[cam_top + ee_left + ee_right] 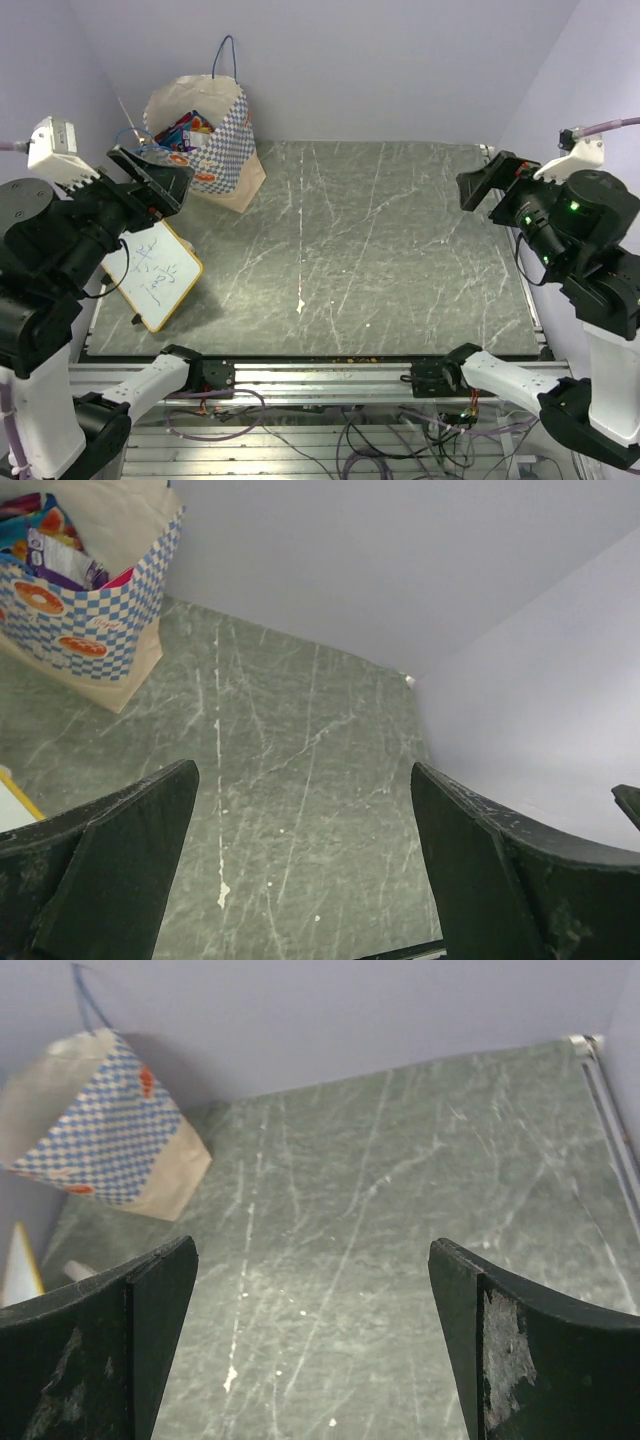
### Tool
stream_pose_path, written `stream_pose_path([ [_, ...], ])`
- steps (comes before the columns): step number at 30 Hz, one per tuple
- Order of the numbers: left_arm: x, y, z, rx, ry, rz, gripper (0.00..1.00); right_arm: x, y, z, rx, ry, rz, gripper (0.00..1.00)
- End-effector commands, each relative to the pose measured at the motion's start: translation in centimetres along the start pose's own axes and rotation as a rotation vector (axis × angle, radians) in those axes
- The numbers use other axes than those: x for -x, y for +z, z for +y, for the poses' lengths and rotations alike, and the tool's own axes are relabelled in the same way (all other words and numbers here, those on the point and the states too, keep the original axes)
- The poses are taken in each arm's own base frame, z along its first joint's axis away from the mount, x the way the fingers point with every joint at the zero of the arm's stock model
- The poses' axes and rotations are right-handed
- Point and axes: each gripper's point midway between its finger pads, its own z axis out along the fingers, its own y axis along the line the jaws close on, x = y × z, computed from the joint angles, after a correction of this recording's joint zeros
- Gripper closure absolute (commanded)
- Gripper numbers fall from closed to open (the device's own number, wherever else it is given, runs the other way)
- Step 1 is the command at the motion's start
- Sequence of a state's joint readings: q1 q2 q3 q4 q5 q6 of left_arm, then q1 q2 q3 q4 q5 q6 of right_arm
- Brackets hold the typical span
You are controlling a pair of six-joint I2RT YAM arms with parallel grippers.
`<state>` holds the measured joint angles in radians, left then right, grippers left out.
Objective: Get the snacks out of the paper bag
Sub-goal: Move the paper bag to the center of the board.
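Wide open and empty at both left fingers [150, 176] and right fingers [490, 186]. Near, ahead of the left: upright paper bag [222, 140], snacks [186, 130] at its mouth; well apart from the right.

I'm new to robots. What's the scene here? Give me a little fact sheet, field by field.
Paper bag: standing at the table's far left corner, mouth open
Snacks: colourful packets, all inside the bag
Left gripper: open, empty, raised near the bag
Right gripper: open, empty, raised over the right side
Whiteboard: lying by the left edge, nearer than the bag
Progress: no snack out yet
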<state>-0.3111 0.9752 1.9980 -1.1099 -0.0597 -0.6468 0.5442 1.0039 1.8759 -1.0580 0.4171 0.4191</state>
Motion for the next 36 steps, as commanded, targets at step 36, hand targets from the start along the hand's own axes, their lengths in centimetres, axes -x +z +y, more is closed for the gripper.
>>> stream_pose_path([
  [36,-1.2,37.0,10.4,0.233,0.123,-0.008,0.05,-11.6,11.0,-3.3,-0.014,-0.068,0.286,0.00],
])
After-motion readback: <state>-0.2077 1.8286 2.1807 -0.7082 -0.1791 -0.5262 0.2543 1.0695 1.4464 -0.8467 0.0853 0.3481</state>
